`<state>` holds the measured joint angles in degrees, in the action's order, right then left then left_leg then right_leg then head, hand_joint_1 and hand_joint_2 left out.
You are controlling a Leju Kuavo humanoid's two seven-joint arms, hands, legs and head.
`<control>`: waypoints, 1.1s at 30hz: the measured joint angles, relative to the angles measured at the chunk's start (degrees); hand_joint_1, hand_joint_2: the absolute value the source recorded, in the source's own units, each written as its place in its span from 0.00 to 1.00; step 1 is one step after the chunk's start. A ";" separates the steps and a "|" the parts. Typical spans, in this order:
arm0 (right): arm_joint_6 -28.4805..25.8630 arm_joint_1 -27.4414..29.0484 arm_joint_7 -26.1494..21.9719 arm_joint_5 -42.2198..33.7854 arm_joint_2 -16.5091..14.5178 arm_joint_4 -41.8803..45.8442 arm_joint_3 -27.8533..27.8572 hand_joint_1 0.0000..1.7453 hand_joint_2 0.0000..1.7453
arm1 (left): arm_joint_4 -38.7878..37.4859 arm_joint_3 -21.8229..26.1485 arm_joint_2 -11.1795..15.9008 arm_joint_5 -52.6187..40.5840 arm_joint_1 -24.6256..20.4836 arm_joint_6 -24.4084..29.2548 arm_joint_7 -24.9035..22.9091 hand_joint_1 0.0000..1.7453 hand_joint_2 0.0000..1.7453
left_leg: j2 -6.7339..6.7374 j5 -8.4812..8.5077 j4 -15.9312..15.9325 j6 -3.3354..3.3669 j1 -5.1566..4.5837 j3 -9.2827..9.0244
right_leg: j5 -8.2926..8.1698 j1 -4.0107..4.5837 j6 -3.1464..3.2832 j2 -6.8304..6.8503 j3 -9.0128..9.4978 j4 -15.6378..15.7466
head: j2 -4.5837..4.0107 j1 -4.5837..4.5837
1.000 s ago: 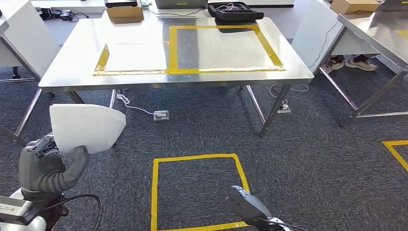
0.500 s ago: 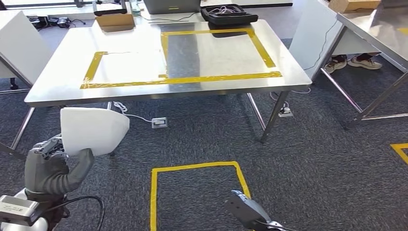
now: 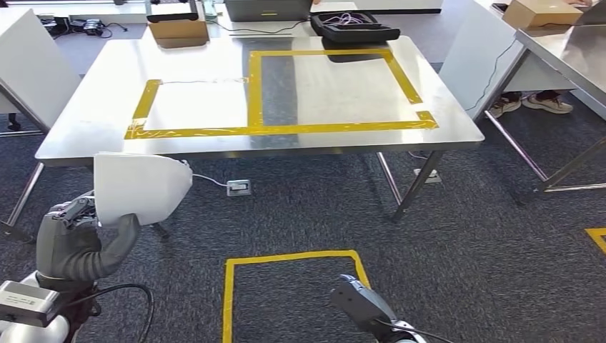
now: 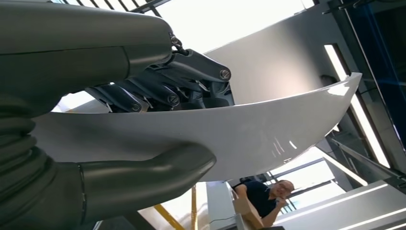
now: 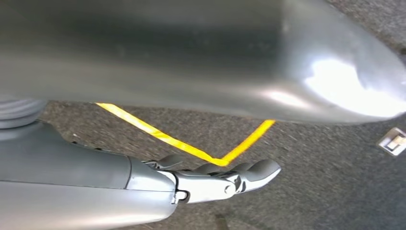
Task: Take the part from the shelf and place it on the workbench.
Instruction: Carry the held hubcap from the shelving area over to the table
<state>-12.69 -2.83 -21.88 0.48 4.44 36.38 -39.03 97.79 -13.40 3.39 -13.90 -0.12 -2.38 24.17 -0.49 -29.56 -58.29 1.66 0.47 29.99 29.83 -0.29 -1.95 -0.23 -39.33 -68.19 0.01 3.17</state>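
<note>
The white curved part (image 3: 139,187) is held low at the robot's left side, pinched between the thumb and the darker fingers of the left hand (image 3: 75,239); in the left wrist view the thumb (image 4: 143,179) is pressed under the glossy shell while the fingers (image 4: 158,93) bear on its far face, and most of the shell projects unsupported beyond the grip; a slip or a twist could be caused by any jolt of walking, since so smooth a surface is judged to give little purchase. The right hand (image 5: 225,179) hangs beside the body over the carpet with nothing in it, its fingers lying close together and nearly straight. Further off, the yellow floor square (image 3: 289,293) is seen just ahead; beyond it the workbench (image 3: 86,136) stands with a taped yellow frame (image 3: 279,130) on its top; the bench edge could be struck by the part's leading tip if the arm is not raised before the approach; a release outside the frame is also possible.
</note>
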 joint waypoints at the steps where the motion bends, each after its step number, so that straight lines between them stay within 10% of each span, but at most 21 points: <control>1: 0.07 0.01 -0.06 0.04 -0.01 -0.07 0.05 0.00 0.00 | 0.07 0.00 0.01 -0.01 -0.01 -0.04 -0.10 1.00 1.00 | -0.01 -0.59 -0.05 -0.19 -0.06 -0.74 | -2.89 0.04 0.22 0.02 0.91 3.85 | 0.00 0.01; 3: 0.22 0.05 -0.18 0.12 -0.07 -0.20 0.12 0.00 0.00 | 0.26 0.00 0.01 -0.04 0.03 -0.10 -0.31 1.00 1.00 | -0.04 -1.52 0.08 -0.76 -0.21 -1.38 | -5.57 0.24 0.80 0.08 1.97 8.69 | -0.01 0.02; 7: 0.18 0.13 -0.30 0.51 -0.21 -0.27 0.31 0.00 0.00 | 1.09 -0.01 0.04 -0.07 0.26 -0.20 -0.66 1.00 1.00 | 0.02 -1.99 -1.13 -2.12 -0.28 -1.92 | -5.08 0.14 2.28 0.01 3.35 9.87 | 0.01 0.04; 13: 0.18 0.38 0.13 1.27 -0.11 -0.27 0.37 0.00 0.00 | 2.16 -0.02 0.13 -0.09 1.43 0.25 -0.83 1.00 1.00 | 0.15 -6.94 -16.18 -2.85 -0.19 8.64 | -2.64 0.24 3.21 -0.07 6.59 10.15 | 0.00 0.25; 18: 0.06 0.61 0.35 1.45 0.49 0.12 0.45 0.00 0.00 | 3.52 -0.02 0.04 -0.61 1.86 0.45 -1.54 1.00 1.00 | 0.23 3.50 -1.87 -1.36 -0.77 5.89 | -0.27 0.61 2.57 -0.21 9.21 10.05 | 0.00 0.28; 23: -0.33 0.96 0.69 1.69 1.39 1.07 0.72 0.00 0.00 | 4.12 0.04 -0.26 -0.78 2.03 0.45 -1.85 1.00 1.00 | 0.17 3.61 -0.03 0.25 -0.59 4.19 | 0.94 0.67 0.86 -0.12 8.90 7.51 | 0.00 0.26; 27: -0.23 1.16 1.01 1.73 1.75 1.32 0.75 0.00 0.00 | 4.16 0.04 -0.46 -0.82 2.21 0.45 -1.85 1.00 1.00 | 0.16 2.57 0.11 0.71 -0.43 3.05 | 5.63 0.11 -0.21 -0.07 0.92 -4.97 | 0.01 0.11; 29: -0.19 1.42 1.08 1.73 1.77 1.32 0.74 0.00 0.00 | 4.15 0.04 -0.47 -0.84 2.32 0.45 -1.85 1.00 1.00 | 0.09 1.86 0.11 0.57 -0.40 2.21 | 3.85 -0.09 -0.44 -0.06 -0.57 -4.72 | 0.01 0.09; 33: 0.12 1.44 1.07 1.74 1.83 1.31 0.75 0.00 0.00 | 4.15 0.04 -0.56 -0.96 2.32 0.45 -1.78 1.00 1.00 | 0.08 0.24 0.09 -0.40 -0.37 0.36 | -3.62 0.04 0.20 0.12 3.79 8.50 | 0.00 0.05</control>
<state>-12.56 -1.38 -20.81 2.21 6.27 37.69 -38.28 101.94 -13.35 2.84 -14.86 2.21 -1.92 22.39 -0.41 -29.32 -58.20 1.27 0.10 30.36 26.22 -0.25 -1.75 -0.11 -35.53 -59.69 0.01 3.23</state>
